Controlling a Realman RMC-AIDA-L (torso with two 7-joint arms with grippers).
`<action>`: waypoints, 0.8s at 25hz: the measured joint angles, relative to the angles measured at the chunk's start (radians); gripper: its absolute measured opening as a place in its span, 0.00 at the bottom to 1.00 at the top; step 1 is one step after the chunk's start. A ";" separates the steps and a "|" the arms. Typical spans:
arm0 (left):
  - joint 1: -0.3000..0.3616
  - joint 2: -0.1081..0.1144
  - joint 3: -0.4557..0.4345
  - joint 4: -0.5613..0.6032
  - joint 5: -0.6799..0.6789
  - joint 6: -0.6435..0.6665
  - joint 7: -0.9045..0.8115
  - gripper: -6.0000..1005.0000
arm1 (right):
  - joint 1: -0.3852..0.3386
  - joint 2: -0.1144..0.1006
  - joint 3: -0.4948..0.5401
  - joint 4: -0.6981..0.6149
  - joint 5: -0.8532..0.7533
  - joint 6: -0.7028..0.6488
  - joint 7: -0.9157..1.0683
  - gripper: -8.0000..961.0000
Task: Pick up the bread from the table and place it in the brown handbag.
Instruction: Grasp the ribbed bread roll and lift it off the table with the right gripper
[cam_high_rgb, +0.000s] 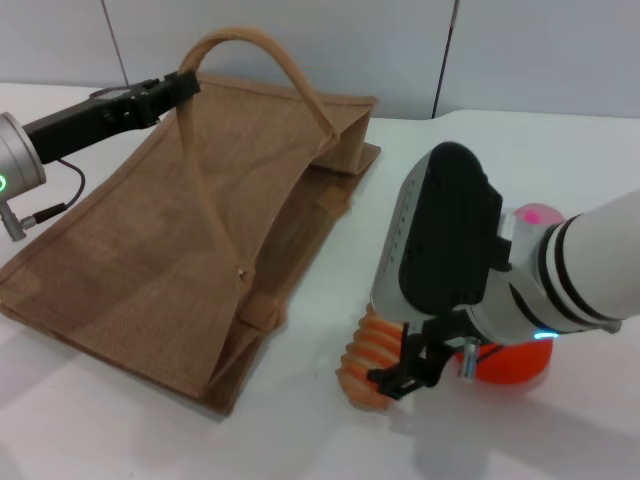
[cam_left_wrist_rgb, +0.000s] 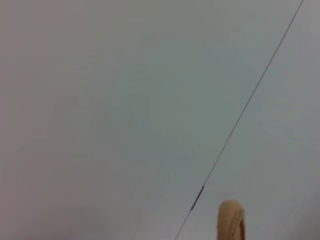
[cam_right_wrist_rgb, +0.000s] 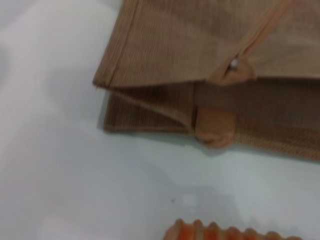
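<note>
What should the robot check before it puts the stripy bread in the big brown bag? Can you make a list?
1. Right gripper around the bread: cannot tell, its fingers sit at the loaf, which rests on the table; whether they grip it is not clear.
2. Left gripper holding a handle of the brown handbag up: ok.
3. Bag mouth open towards the bread: ok, the top side is lifted.
4. Path from bread to bag mouth clear: ok, only bare table between.
5. Orange fruit out of the way: cannot tell, it lies close under the right arm.
</note>
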 joint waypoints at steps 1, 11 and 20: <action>0.000 0.000 0.000 0.000 0.000 0.000 0.000 0.13 | 0.002 0.000 -0.009 0.004 -0.011 0.000 0.004 0.93; 0.002 0.001 -0.002 0.000 0.000 0.000 0.000 0.13 | 0.034 0.001 -0.179 0.009 -0.151 0.075 -0.064 0.93; 0.002 0.002 -0.002 0.000 0.000 -0.002 0.003 0.12 | 0.035 0.000 -0.207 -0.043 -0.217 0.051 -0.198 0.93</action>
